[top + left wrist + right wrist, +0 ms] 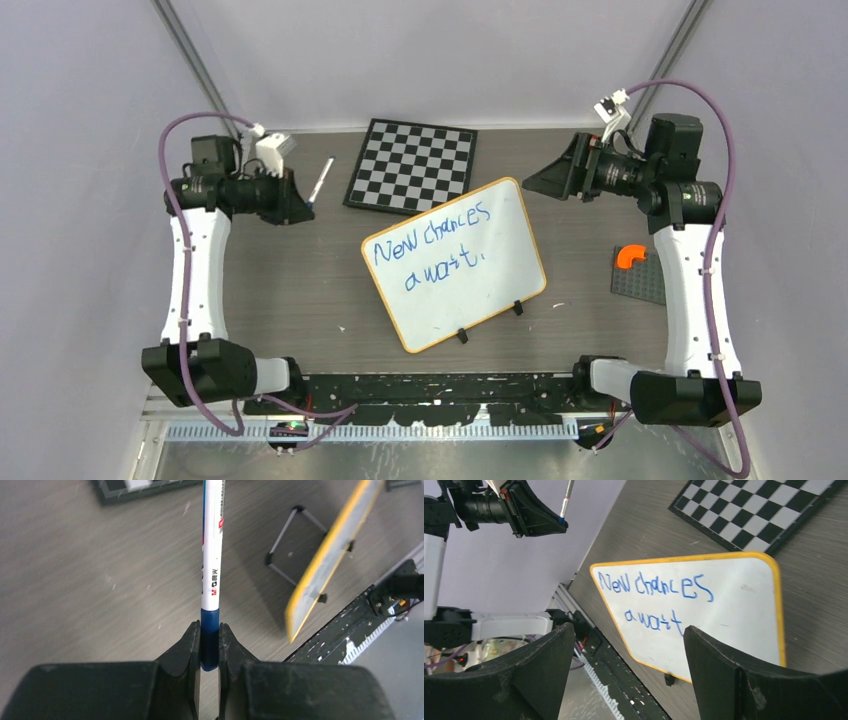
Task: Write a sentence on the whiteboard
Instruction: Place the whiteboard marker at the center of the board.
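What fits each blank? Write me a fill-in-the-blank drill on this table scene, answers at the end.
The writing on the whiteboard is ____ in colour.
The left gripper grips the marker; the right gripper stands ____.
The first written word is ____.
Missing words: blue; open; New.

A black-and-white chessboard (pixel 411 166) lies flat at the far middle of the grey desk (pixel 290 290). Near the right edge, well apart from it, an orange curved piece (pixel 630 257) sits on a dark grey mat (pixel 642 285).
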